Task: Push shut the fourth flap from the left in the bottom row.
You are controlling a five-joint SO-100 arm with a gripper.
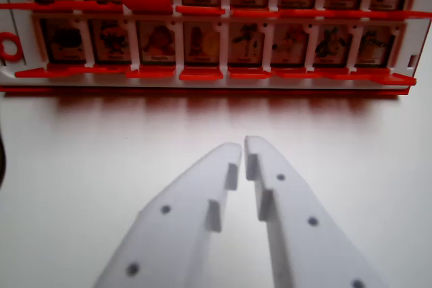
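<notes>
i see my gripper (244, 145) clenched on nothing, tips nearly touching, over the white table (81, 166). the game board (216, 32) stands well beyond the fingertips, its fourth bottom-row flap (201, 45) just left of them.

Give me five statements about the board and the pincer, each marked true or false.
1. The pincer touches the board. False: bare table lies between them.
2. The pincer holds nothing. True.
3. The board's frame is blue. False: it is red and white.
4. Two rows of flaps show in the wrist view. True.
5. The pincer's tips stand wide apart. False: they nearly meet.
</notes>
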